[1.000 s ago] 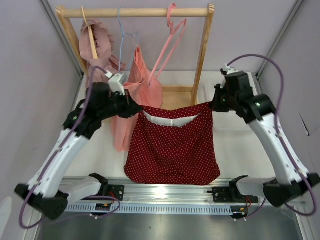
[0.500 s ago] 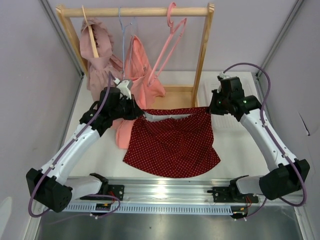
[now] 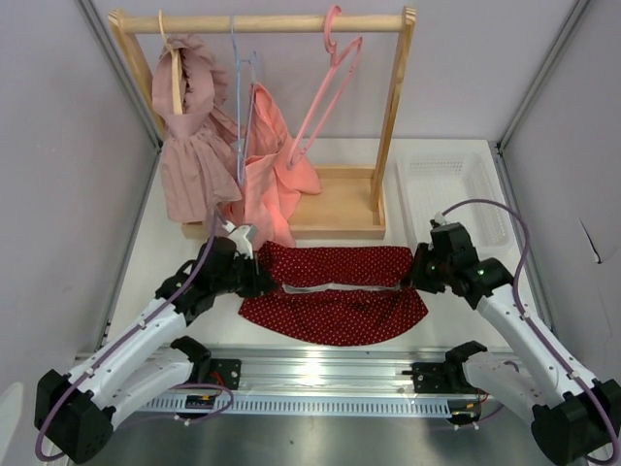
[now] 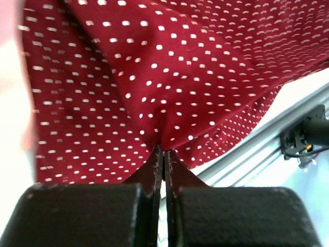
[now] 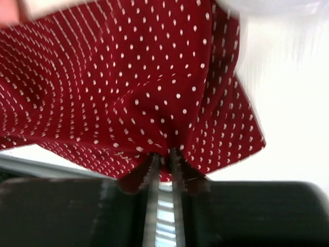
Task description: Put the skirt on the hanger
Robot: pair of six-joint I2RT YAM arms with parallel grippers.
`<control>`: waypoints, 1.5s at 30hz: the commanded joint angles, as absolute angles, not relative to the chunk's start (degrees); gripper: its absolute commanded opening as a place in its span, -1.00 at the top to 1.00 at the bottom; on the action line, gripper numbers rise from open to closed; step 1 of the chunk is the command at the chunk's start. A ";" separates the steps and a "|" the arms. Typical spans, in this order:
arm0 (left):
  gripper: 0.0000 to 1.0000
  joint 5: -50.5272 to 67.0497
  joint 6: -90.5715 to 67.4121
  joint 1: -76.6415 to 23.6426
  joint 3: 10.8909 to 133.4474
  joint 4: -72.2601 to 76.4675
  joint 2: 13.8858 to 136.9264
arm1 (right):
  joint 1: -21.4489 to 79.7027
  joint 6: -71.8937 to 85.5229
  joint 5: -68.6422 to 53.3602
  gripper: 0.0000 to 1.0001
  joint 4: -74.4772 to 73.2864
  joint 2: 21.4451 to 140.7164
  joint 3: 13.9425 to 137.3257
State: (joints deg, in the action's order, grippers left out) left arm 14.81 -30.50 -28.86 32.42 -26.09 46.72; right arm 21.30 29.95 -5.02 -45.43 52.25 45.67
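The skirt (image 3: 335, 291) lies low on the table (image 3: 160, 248) near its front edge, stretched between the two arms, well apart from the hanger (image 3: 325, 92) on the rail (image 3: 281, 22). The left fingers (image 4: 154, 170) are pressed tight on a fold of it. The right fingers (image 5: 151, 175) stand slightly apart, its edge bunched between their tips.

the skirt (image 3: 335, 291) is lying on the table (image 3: 155, 243) in front of the rack (image 3: 262, 23), stretching between the left gripper (image 3: 267, 283) at its left end and the right gripper (image 3: 412, 277) at its right. on the rack, the hanger (image 3: 336, 53) is hanging rightmost, the plain garment (image 3: 267, 165) in the middle, the ruffled garment (image 3: 189, 146) leftmost. the tray (image 3: 456, 184) is sitting right of the rack.
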 commanded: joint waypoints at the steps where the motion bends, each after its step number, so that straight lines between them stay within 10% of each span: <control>1: 0.97 10.11 -35.33 -31.98 31.56 -23.38 46.06 | 25.38 36.55 -0.98 0.44 -43.42 51.07 43.86; 6: 0.32 10.63 -35.86 -32.61 32.60 -25.04 41.41 | 26.63 39.55 3.16 -0.17 -43.59 48.17 43.33; 12: -0.15 12.83 -32.79 -32.69 37.35 -28.74 37.97 | 26.72 39.29 3.43 -0.29 -44.65 47.55 47.37; 30: -0.22 34.53 -29.97 -32.70 57.90 -22.44 33.58 | 26.72 36.74 3.08 -0.36 -43.51 49.66 52.65; 45: -0.49 10.38 -15.83 -32.78 101.67 -19.77 66.95 | 26.63 36.04 1.76 -0.35 -40.34 52.91 53.09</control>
State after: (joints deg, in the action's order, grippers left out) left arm 15.68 -21.74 -32.51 96.66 -18.15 58.89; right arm 26.41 37.21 2.22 -43.00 52.29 50.94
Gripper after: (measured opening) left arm 0.740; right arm 0.675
